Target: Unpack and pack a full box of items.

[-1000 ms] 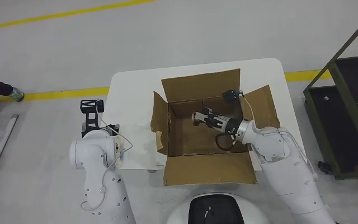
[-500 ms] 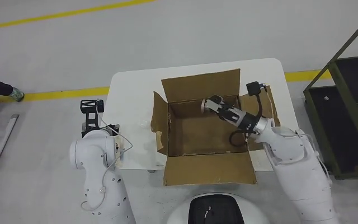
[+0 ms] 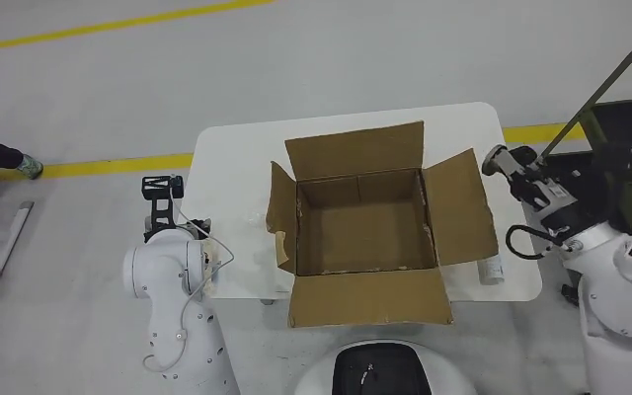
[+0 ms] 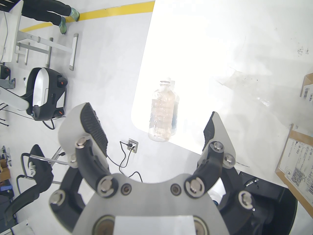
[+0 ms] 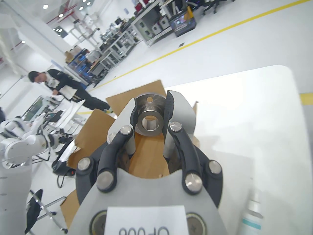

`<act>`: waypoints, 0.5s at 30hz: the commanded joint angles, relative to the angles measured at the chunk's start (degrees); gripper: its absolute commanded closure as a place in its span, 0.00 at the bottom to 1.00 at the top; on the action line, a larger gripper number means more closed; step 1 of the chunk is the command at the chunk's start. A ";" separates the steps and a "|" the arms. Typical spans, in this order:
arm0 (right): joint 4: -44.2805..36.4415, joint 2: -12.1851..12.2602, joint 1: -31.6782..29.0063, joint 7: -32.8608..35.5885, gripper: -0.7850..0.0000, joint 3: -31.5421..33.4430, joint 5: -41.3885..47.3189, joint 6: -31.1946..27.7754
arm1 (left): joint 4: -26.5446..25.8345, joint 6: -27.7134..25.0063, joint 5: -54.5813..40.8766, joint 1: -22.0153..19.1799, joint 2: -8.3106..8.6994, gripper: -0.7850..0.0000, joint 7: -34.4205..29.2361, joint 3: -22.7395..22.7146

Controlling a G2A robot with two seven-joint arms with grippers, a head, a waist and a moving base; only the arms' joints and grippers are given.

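The brown cardboard box [image 3: 355, 153] sits in the middle of the white table [image 3: 237, 168]. All four of its flaps are folded out, and its bare brown floor shows from above. The back flap points to the table's far edge. The front flap hangs over the edge closest to the robot.

Just past the box's right flap, over the right side of the table toward the far corner, is the right end effector [image 3: 497, 160]. It is squeezed tight on a round metal part [image 5: 148, 123] with a hole through its middle. One finger presses on each side of the part, and the part is held up in the air, not touching the table. From the right wrist view, the open box sits behind and below the part.

A small white bottle [image 3: 491, 269] with a blue-green band lies on its side on the table. It is close to the right edge, just beside the tip of the box's right flap.

On the other side, the left end effector [image 3: 163, 186] hangs off the table's left edge, over the grey floor. Its two fingers are spread wide apart with nothing between them. Below it, a clear plastic bottle [image 4: 162, 113] sits right at the table's rounded near-left corner. It is well apart from the box, and nothing is touching it.
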 commanded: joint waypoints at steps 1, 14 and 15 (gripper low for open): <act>-0.36 0.18 -1.90 -0.45 1.00 2.13 -1.40 1.47 | 0.00 0.00 0.00 0.00 0.00 0.00 0.00 0.00; 9.50 1.40 -4.81 7.14 1.00 1.18 -19.71 14.51 | 0.00 0.00 0.00 0.00 0.00 0.00 0.00 0.00; 10.39 1.56 -4.56 8.33 1.00 0.56 -22.13 14.91 | 0.00 0.00 0.00 0.00 0.00 0.00 0.00 0.00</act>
